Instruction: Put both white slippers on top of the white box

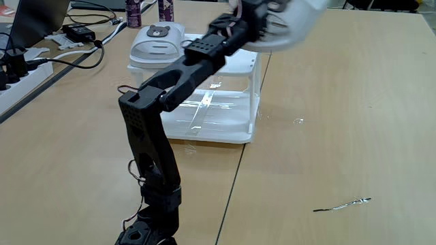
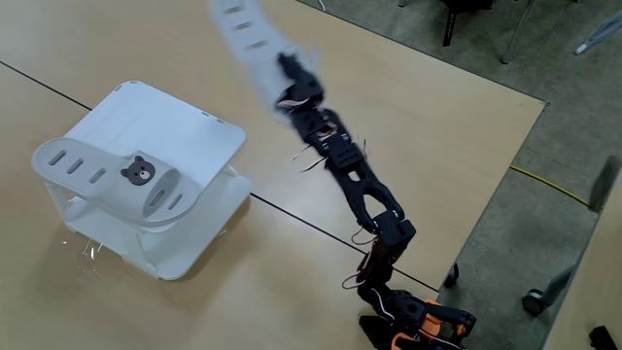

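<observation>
One white slipper (image 1: 157, 42) (image 2: 107, 180) with a bear face on its strap lies on the top of the white box (image 1: 218, 129) (image 2: 190, 136), along one edge. My black arm reaches up and out over the table. The gripper (image 1: 253, 19) (image 2: 288, 70) is shut on the second white slipper (image 1: 289, 20) (image 2: 243, 39), which hangs motion-blurred in the air. In both fixed views it is above and beside the box, not touching it. The fingertips are largely hidden by the slipper and the blur.
A power strip (image 1: 17, 85), an adapter with cables (image 1: 80, 33) and bottles (image 1: 134, 12) crowd one side of the table behind the box. A thin scrap (image 1: 344, 203) lies on the wood. The table edge (image 2: 505, 165) drops to a floor with a yellow cable (image 2: 554, 187).
</observation>
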Robot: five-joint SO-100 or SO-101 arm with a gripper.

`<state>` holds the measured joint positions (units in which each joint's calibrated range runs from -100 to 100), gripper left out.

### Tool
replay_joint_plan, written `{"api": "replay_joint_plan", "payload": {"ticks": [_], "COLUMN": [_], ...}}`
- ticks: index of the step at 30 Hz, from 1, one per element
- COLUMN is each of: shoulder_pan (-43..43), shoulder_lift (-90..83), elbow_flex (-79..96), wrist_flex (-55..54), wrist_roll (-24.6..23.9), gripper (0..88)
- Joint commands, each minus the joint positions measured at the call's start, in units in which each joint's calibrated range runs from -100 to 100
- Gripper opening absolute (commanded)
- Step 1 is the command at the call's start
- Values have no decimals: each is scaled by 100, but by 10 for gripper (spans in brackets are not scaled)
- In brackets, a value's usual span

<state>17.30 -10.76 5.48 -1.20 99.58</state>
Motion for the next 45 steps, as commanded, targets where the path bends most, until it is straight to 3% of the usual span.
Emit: {"api": "replay_joint_plan", "payload": {"ticks": [1, 9, 19, 33, 42, 45], "shoulder_pan": [-883, -1919, -1969, -1961, -1969, -1969], "shoulder_lift": [-670, -602, 786, 3285, 3815, 3874], "elbow_flex": [-408, 16, -1004, -4233, -4576, -4558], "wrist_flex": [8, -1, -44, -35, -35, -35], "wrist_roll": [42, 42, 42, 42, 42, 42], "gripper": [8, 8, 8, 7, 8, 102]}}
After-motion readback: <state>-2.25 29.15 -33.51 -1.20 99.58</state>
